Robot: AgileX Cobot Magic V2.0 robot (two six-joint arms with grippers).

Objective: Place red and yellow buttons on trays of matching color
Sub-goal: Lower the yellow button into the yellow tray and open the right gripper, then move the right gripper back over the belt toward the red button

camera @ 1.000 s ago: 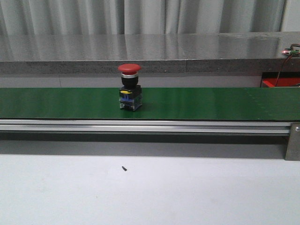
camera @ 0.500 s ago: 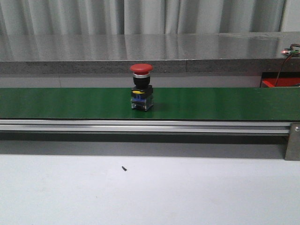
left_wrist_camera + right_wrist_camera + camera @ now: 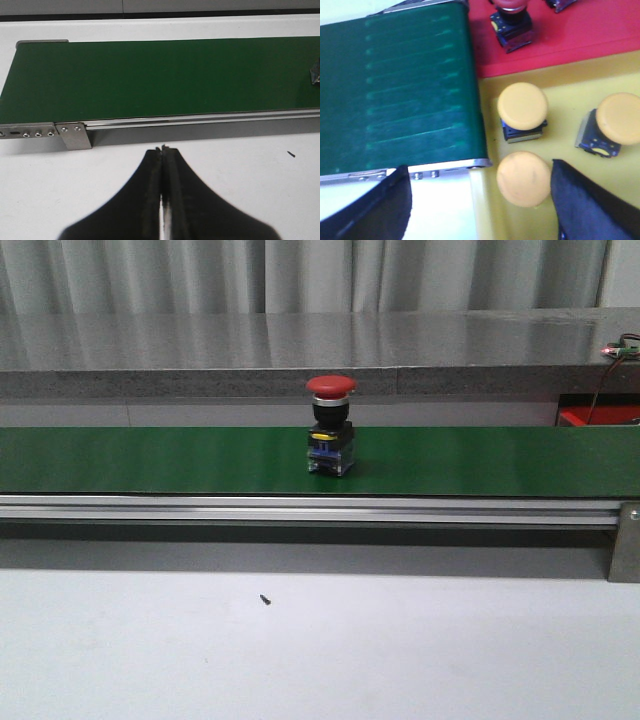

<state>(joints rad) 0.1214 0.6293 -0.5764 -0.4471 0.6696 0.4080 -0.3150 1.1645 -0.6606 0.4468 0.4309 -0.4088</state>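
A red button (image 3: 331,425) stands upright on the green belt (image 3: 150,460) near the middle of the front view; its edge shows in the left wrist view (image 3: 315,75). My left gripper (image 3: 163,148) is shut and empty over the white table, short of the belt. My right gripper (image 3: 479,172) is open above the belt's end and the yellow tray (image 3: 565,90). Three yellow buttons sit in that tray: one (image 3: 523,178) between the fingers close to the right finger (image 3: 590,205), two further off (image 3: 522,105) (image 3: 618,118). The red tray (image 3: 590,30) holds a red button (image 3: 512,22).
The belt runs across the table on an aluminium rail (image 3: 300,508) with a bracket (image 3: 625,540) at the right. A grey counter (image 3: 300,350) lies behind it. A small black speck (image 3: 265,598) is on the white table. The red tray's corner (image 3: 598,417) shows far right.
The red button has travelled to the right along the belt, still upright. Nothing else in the front view has moved.
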